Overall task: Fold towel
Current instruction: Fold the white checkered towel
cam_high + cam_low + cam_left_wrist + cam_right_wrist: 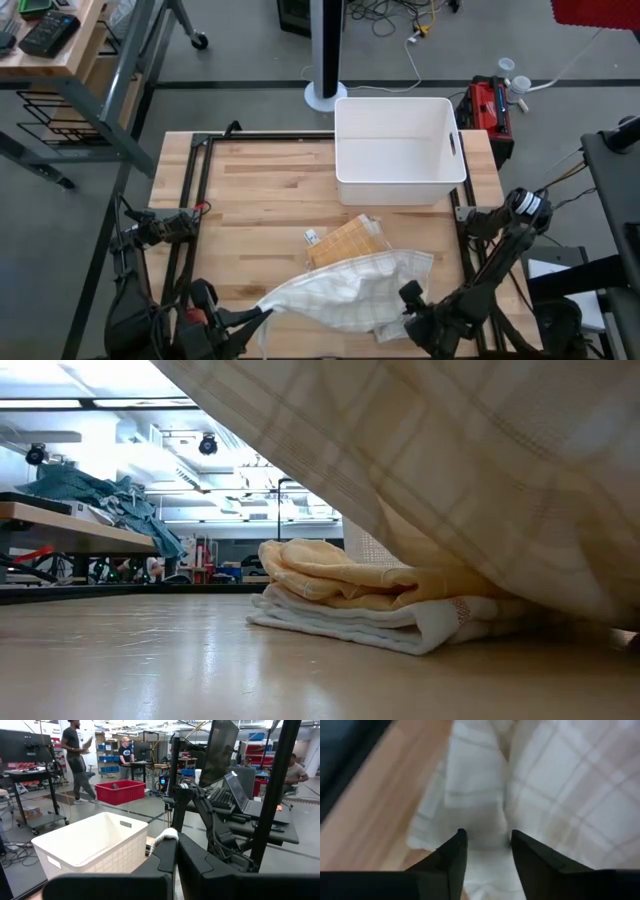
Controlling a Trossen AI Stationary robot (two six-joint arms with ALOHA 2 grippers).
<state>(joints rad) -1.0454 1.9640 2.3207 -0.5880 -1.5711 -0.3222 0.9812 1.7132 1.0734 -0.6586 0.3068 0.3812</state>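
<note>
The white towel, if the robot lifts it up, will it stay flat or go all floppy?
Probably floppy: the white towel already lies in soft wrinkles and sags from the left gripper, which pinches one corner. It looks light, being thin cloth. It may slip free at the right gripper, whose fingers stand apart over it.

On the tabletop [250, 190], a bin [398, 150] sits at the far edge, folded towels [345, 240] before it, and a checked towel [345, 290] nearest.
</note>
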